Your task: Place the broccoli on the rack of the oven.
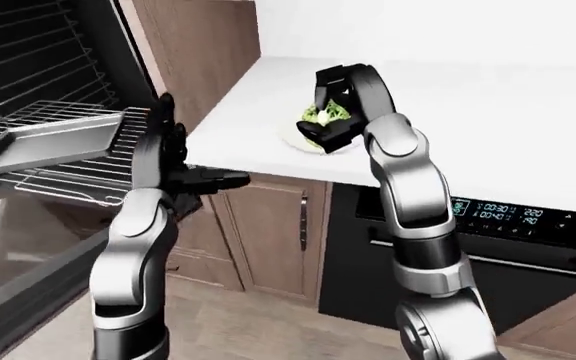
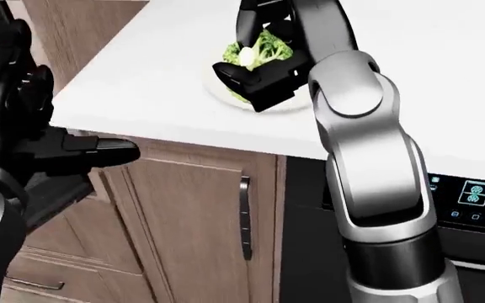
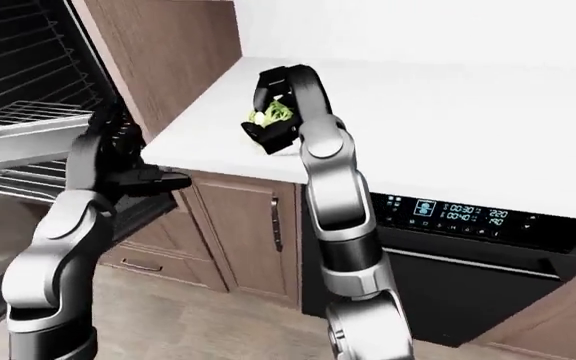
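The broccoli [image 2: 258, 49], a knobbly green floret head with a pale cut stem, sits up in the right hand [image 2: 259, 63], whose glossy black jointed fingers [image 2: 244, 77] are curled round it from below and above, a firm grasp. The hand hangs above the smooth white counter [image 1: 488, 127], right over a flat round white plate [image 2: 297, 106] near the counter's edge; whether the broccoli touches the plate I cannot tell. The right forearm [image 2: 369, 158] is smooth white with black bands, rounded at the joints, rising from the bottom of the head view. Over on the left, the left hand [image 2: 23, 136] is spread wide, fingers loose and apart, one finger [image 2: 99, 150] jutting out flat toward the right, gripping nothing. Below the counter, warm brown wood-grain cabinet doors [image 2: 188, 221] with a slim dark vertical handle [image 2: 245, 218]. At the right of the left-eye view, a glossy black built-in appliance [image 1: 488, 247] with a lit cyan display [image 1: 498, 212] and a long bar handle. At the left of that view the oven [image 1: 28, 75] stands open, dark inside, with thin wire rack [image 1: 58, 154] pulled out and a flat grey metal tray [image 1: 53, 142] lying on it, well apart from the broccoli. Tan floor [image 1: 248, 322] below.
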Available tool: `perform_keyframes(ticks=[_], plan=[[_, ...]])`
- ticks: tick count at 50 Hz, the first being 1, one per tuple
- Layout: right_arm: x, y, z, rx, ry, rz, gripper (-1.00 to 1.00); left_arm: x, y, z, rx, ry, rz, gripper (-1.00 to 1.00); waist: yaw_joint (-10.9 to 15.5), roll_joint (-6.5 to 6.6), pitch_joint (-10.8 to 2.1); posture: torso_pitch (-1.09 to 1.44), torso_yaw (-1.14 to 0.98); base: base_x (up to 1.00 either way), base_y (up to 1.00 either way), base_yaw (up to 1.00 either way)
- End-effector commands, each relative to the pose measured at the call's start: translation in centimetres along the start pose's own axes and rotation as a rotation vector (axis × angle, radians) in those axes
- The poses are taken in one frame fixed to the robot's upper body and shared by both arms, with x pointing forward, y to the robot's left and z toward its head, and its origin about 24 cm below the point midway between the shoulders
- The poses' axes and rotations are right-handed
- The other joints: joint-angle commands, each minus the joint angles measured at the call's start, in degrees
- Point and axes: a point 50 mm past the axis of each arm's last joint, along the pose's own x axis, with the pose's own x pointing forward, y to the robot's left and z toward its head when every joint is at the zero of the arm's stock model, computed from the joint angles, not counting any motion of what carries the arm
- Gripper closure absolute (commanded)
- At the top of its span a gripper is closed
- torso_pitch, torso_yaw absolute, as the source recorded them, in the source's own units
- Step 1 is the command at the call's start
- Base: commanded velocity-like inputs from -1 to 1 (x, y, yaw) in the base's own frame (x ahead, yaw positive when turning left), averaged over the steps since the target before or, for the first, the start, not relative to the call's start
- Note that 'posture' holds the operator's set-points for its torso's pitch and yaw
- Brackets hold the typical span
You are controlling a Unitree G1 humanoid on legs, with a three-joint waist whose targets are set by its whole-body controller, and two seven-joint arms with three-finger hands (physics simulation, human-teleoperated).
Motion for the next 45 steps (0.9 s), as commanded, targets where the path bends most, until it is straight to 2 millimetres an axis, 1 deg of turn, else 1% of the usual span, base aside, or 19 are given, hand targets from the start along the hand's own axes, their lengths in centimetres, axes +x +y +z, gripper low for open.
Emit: perform_keyframes(ticks=[1, 8, 9, 10, 15, 19, 22, 24, 25, 26, 27, 29, 36, 38, 40, 41, 42, 43, 45], plan=[[-0.37, 0.08, 2.68, -0.008, -0.127, 0.002, 1.0, -0.15, 0.29, 2.31, 0.007, -0.121, 0.017, -1.0, 0.3, 0.23, -1.47, 0.0, 0.0, -0.12, 0.0, 1.0], [-0.48, 0.06, 2.62, -0.01, -0.127, 0.003, 1.0, -0.21, 0.22, 2.28, 0.007, -0.12, 0.016, -1.0, 0.0, 5.91, -1.14, 0.0, 0.0, -0.12, 0.0, 1.0], [-0.49, 0.08, 2.56, -0.009, -0.126, 0.003, 1.0, -0.21, 0.22, 2.32, 0.007, -0.121, 0.016, -1.0, 0.1, 7.24, -1.24, 0.0, 0.0, -0.12, 0.0, 1.0], [-0.48, 0.11, 2.51, -0.008, -0.126, 0.004, 1.0, -0.21, 0.24, 2.3, 0.007, -0.121, 0.016, -1.0, 0.3, 9.42, -1.97, 0.0, 0.0, -0.12, 0.0, 1.0], [-0.44, 0.13, 2.65, -0.009, -0.127, 0.007, 1.0, -0.25, 0.26, 2.49, 0.006, -0.122, 0.018, -1.0, 1.5, 5.75, -2.78, 0.0, 0.0, -0.12, 0.0, 1.0], [-0.5, 0.12, 2.67, -0.011, -0.126, 0.01, 1.0, -0.3, 0.28, 2.54, 0.006, -0.123, 0.018, -1.0, 1.1, 3.34, -1.23, 0.0, 0.0, -0.12, 0.0, 1.0], [-0.47, 0.13, 2.72, -0.013, -0.127, 0.012, 1.0, -0.28, 0.28, 2.51, 0.006, -0.122, 0.018, -1.0, 0.5, 1.53, -0.62, 0.0, 0.0, -0.12, 0.0, 1.0], [-0.4, 0.17, 2.77, -0.013, -0.127, 0.014, 1.0, -0.25, 0.3, 2.58, 0.005, -0.122, 0.018, -1.0, 0.4, -0.69, -0.94, 0.0, 0.0, -0.12, 0.0, 1.0], [-0.38, 0.21, 2.79, -0.014, -0.128, 0.015, 1.0, -0.25, 0.33, 2.6, 0.005, -0.122, 0.019, -1.0, -0.1, -3.37, -1.88, 0.0, 0.0, -0.12, 0.0, 1.0], [-0.36, 0.22, 2.81, -0.014, -0.128, 0.015, 1.0, -0.25, 0.36, 2.62, 0.004, -0.122, 0.02, -1.0, 0.2, -1.47, -1.37, 0.0, 0.0, -0.12, 0.0, 1.0], [-0.36, 0.23, 2.86, -0.014, -0.128, 0.016, 1.0, -0.24, 0.41, 2.59, 0.004, -0.122, 0.021, -1.0, 0.2, -1.67, -1.12, 0.0, 0.0, -0.12, 0.0, 1.0], [-0.34, 0.25, 2.81, -0.014, -0.128, 0.017, 1.0, -0.22, 0.44, 2.47, 0.004, -0.122, 0.021, -1.0, 0.7, -1.42, -1.79, 0.0, 0.0, -0.12, 0.0, 1.0], [-0.39, 0.29, 2.67, -0.012, -0.128, 0.016, 1.0, -0.28, 0.37, 2.57, 0.004, -0.122, 0.02, -1.0, 0.3, 3.56, -0.94, 0.0, 0.0, -0.13, 0.0, 1.0], [-0.41, 0.37, 2.56, -0.012, -0.126, 0.017, 1.0, -0.26, 0.38, 2.54, 0.004, -0.122, 0.02, -1.0, 0.2, 5.29, -0.91, 0.0, 0.0, -0.13, 0.0, 1.0], [-0.43, 0.36, 2.52, -0.012, -0.126, 0.017, 1.0, -0.24, 0.38, 2.58, 0.004, -0.122, 0.02, -1.0, 0.2, 7.95, -1.33, 0.0, 0.0, -0.12, 0.0, 1.0], [-0.42, 0.36, 2.5, -0.011, -0.125, 0.017, 1.0, -0.22, 0.39, 2.5, 0.004, -0.121, 0.021, -1.0, 0.4, 9.82, -2.94, 0.0, 0.0, -0.13, 0.0, 1.0], [-0.43, 0.37, 2.45, -0.012, -0.125, 0.017, 1.0, -0.22, 0.38, 2.48, 0.004, -0.122, 0.02, -1.0, 0.7, 7.87, -1.43, 0.0, 0.0, -0.12, 0.0, 1.0], [-0.46, 0.38, 2.42, -0.01, -0.125, 0.016, 1.0, -0.22, 0.36, 2.51, 0.004, -0.122, 0.019, -1.0, 1.1, 7.8, -1.73, 0.0, 0.0, -0.12, 0.0, 1.0], [-0.54, 0.46, 2.33, -0.011, -0.123, 0.018, 1.0, -0.23, 0.38, 2.47, 0.003, -0.121, 0.02, -1.0, 1.6, 6.38, -2.53, 0.0, 0.0, -0.13, 0.0, 1.0]])
